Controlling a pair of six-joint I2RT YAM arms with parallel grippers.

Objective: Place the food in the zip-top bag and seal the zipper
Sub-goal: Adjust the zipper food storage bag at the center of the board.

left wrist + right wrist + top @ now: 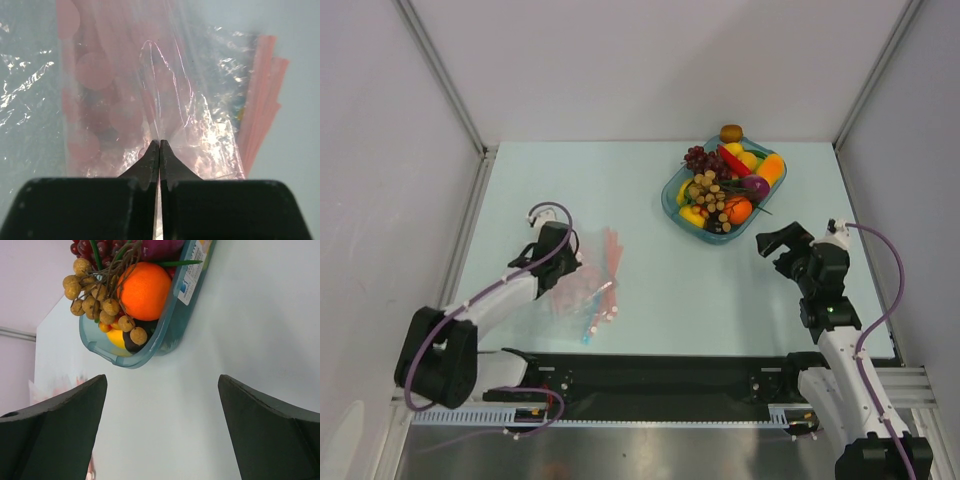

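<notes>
Your left gripper (pixel 159 146) has its fingertips pressed together, pinching a raised fold of the zip-top bag (pixel 125 100) right at the tips. The clear, crinkled film spreads away from them on both sides. Several pale-pink strips lie ahead and to the right of the tips, flat on the table (pixel 300 150).

Your right gripper (pixel 162 435) is spread wide and holds nothing. Ahead of it, off to the left of its fingers and apart from them, sits the teal tray (pixel 150 357). The food is heaped inside: a yellow piece (pixel 116 337) nearest the rim, then the tan grape bunch (pixel 92 302) and the orange (pixel 145 290), with a purple piece (pixel 157 247) farthest.
</notes>
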